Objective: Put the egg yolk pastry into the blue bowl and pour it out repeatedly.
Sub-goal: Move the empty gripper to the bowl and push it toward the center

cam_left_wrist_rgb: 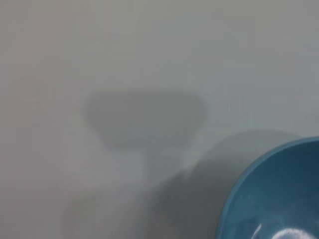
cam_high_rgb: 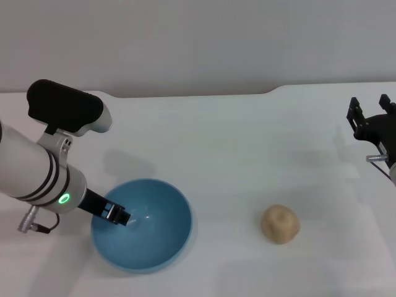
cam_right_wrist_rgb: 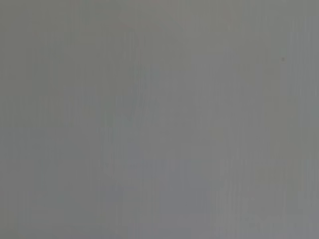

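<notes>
Left gripper (cam_high_rgb: 117, 215) at near-left rim of blue bowl (cam_high_rgb: 158, 241), black fingers part open over rim, tips reaching inside. Bowl upright on white table (cam_high_rgb: 235, 142), hollow bare. Egg yolk pastry (cam_high_rgb: 280, 223) on table well right of those fingers, apart from bowl. Right gripper (cam_high_rgb: 371, 117) at far right edge, well beyond pastry, fingers spread, grasping nothing.

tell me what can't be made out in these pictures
- Left gripper, head view: sits at the blue bowl rim; its fingers hide part of the rim.
- Right gripper, head view: partly cut off by the frame edge.
- Egg yolk pastry: seen only in the head view.
- Right wrist view: plain grey, nothing identifiable.
- Left wrist view: bowl cut off at the corner.
</notes>
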### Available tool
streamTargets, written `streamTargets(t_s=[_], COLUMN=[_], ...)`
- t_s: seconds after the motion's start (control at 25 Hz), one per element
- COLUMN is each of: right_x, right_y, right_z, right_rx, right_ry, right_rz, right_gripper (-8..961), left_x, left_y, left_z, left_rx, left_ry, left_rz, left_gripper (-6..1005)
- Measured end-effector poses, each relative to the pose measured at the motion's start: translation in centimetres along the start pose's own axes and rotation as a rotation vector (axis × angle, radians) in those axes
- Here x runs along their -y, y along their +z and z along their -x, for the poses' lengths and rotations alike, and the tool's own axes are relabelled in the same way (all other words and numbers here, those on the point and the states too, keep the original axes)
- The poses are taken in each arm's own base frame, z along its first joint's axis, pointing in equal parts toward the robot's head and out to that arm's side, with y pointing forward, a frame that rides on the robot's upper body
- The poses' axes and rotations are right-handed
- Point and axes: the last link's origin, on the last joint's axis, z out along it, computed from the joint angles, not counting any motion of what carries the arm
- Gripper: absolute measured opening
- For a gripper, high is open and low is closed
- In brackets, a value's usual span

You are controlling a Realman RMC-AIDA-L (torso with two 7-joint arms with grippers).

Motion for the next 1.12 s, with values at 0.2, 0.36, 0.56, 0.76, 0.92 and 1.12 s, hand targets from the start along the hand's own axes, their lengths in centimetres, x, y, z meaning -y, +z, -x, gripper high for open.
streamTargets(t_s=[0.2,0.36,0.56,0.76,0.92,1.12], right_x=[0.06,0.07,0.1,0.12,0.17,0.18], right_y=[0.01,0.01,0.02,0.02,0.02,0.02], right_z=[0.02,0.02,0.03,0.04,0.03,0.03], right_rx=[0.0,0.0,0.001,0.001,0.0,0.0], right_ry=[-0.001,-0.001,-0.002,-0.002,-0.003,-0.003], right_rz=[-0.001,-0.001,-0.001,-0.001,-0.002,-0.002], right_gripper=[544,544,545,545,544,544], left_x=[-0.11,-0.13,-0.08,0.11,0.12,0.08], left_y=[0.15,0.45,0.77,0.68,0.55,0.49], left_z=[-0.08,-0.09,-0.34,-0.5,-0.58,-0.57], left_rx=[0.011,0.037,0.064,0.07,0.081,0.091], left_ry=[0.01,0.02,0.034,0.043,0.044,0.054], left_rz=[-0.002,-0.005,-0.015,-0.031,-0.031,-0.031], left_gripper=[526,523,518,514,441,214])
